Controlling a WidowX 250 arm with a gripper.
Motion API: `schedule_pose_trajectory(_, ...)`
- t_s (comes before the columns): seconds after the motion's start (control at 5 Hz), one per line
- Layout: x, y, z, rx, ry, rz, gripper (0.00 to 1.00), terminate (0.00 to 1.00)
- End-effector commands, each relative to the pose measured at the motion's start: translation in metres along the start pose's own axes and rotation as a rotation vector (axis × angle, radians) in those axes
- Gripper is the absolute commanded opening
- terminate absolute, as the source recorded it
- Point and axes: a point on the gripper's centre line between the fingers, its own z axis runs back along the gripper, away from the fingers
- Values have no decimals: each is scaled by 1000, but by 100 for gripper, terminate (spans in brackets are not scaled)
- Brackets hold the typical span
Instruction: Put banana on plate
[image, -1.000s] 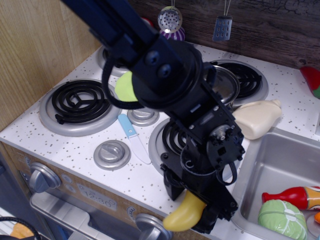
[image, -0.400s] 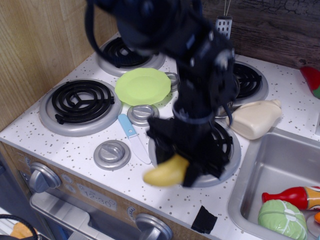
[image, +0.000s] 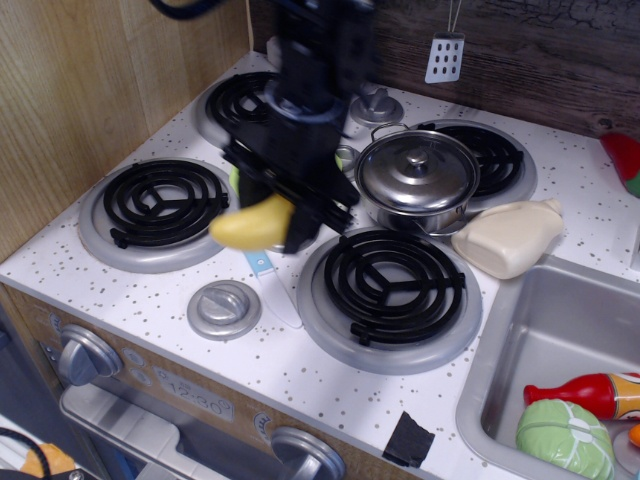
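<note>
The banana (image: 252, 224) sits pinched in the pincer (image: 275, 222), lifted above the desk (image: 300, 370) towards its left edge. The arm reaches down from the back edge, its black body hiding the plate.

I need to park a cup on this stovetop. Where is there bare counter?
Bare speckled counter runs along the front edge, between the front knob and the sink. Another patch lies behind the cream bottle. The middle is crowded: claw holding banana, pot, knife.
</note>
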Motion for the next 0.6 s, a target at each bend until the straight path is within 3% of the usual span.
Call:
schedule_pose_trajectory(0.0,41,51,-6,-9,-106,-152,0,0)
schedule_pose_trajectory(0.2,60,58,-19,-43,-165,-191,0,0)
schedule_pose_trajectory(0.4,73,63,-30,-48,-210,-245,100,0)
